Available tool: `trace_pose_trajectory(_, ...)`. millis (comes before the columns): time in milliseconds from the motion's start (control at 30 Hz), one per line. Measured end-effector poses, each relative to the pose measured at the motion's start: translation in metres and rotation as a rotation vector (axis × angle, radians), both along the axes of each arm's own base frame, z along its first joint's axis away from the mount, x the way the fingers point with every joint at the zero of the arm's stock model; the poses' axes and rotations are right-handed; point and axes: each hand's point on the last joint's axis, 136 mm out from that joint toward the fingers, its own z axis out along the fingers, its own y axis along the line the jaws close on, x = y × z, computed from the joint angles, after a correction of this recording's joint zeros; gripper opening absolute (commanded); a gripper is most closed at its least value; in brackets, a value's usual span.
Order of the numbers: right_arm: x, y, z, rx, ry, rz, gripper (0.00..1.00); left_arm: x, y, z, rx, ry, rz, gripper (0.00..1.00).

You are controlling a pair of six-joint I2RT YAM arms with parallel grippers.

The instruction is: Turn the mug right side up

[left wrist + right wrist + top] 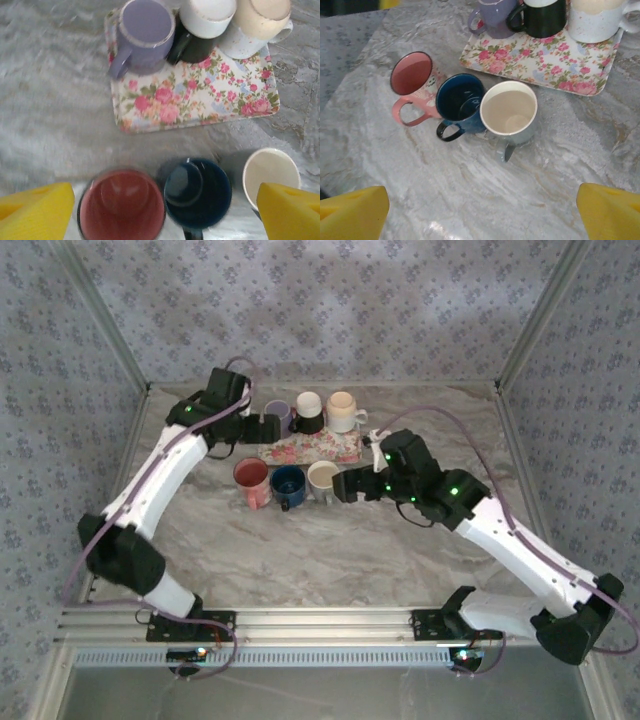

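Gleaming rounded lilac mug on flat, flower-patterned rectangular tray.

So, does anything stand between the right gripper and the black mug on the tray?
Yes. The upright white mug stands straight ahead of the right gripper, with the black mug on the tray behind it.

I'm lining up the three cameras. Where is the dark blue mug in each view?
Top external: dark blue mug at centre, just in front of the floral tray.
Left wrist: mug bottom centre, below the tray.
Right wrist: mug left of centre, tray upper right.
Shared landmark: the floral tray.
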Motion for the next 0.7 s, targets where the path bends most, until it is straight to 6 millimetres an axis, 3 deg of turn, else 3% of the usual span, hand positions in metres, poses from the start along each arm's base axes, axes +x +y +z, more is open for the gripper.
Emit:
trace_pose_trajectory(267, -0.023, -0.026, 0.014, 0.067, 0.077, 0.023, 0.98, 0.103, 0.008, -0.026, -0.018, -0.109, -0.132, 0.93)
trace_pose_trajectory(433, -0.032, -0.035, 0.007, 0.060, 0.134, 0.022, 0.97, 0.164, -0.021, -0.051, -0.033, -0.156, -0.231, 0.99)
trace_pose_trajectory(533, -0.036, -0.038, 0.001, 0.047, 0.164, 0.017, 0.97, 0.178, -0.029, -0.078, -0.044, -0.130, -0.255, 0.99)
trace_pose_trajectory(700, -0.041, -0.043, -0.006, 0.024, 0.200, 0.011, 0.97, 0.193, -0.036, -0.107, -0.097, -0.092, -0.287, 0.99)
